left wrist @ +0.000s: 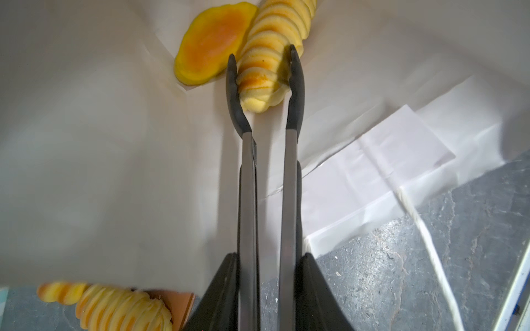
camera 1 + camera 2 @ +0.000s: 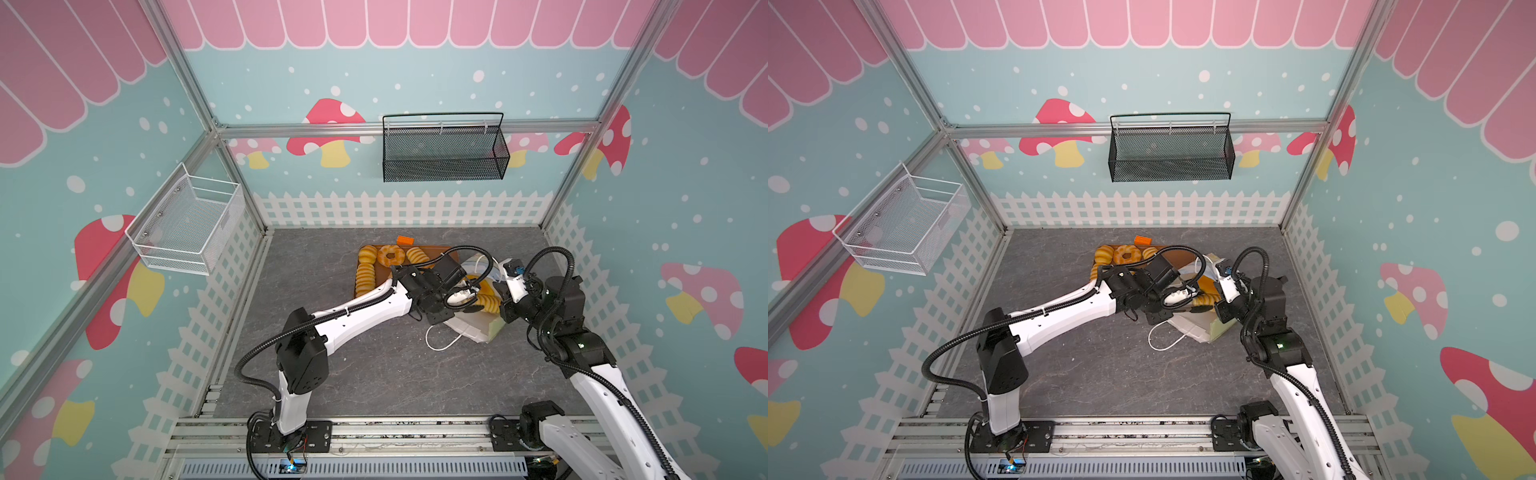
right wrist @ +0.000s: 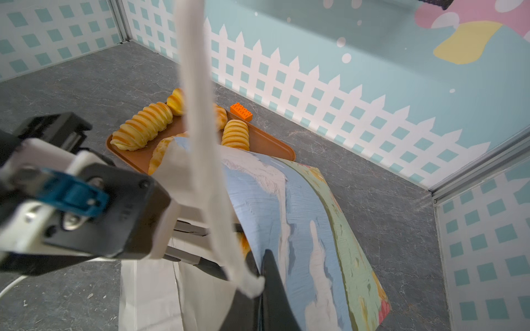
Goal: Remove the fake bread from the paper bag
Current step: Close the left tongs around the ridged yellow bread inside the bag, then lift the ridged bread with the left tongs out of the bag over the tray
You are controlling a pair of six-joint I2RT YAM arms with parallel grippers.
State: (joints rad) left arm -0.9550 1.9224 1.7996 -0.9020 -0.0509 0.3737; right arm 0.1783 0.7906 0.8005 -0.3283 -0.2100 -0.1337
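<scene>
left gripper (image 1: 268,258) clamps tongs (image 1: 289,172); tips straddle ridged roll (image 1: 266,71) deep in paper bag (image 2: 469,328), squeeze looks partial, hard to tell. right gripper (image 3: 259,269) pinched shut on bag rim. Risk: glossy roll slips on lift, or tongs snag lining.

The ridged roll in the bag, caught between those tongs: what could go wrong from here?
1. The tongs clasp the ridged roll near one end, so it may pivot or slip when lifted.
2. The flat pastry lies right beside it and may get dragged along.
3. The right pincer holds up the paper bag by its rim; if the paper slips, it could sag onto the tongs in the left pincer.
</scene>
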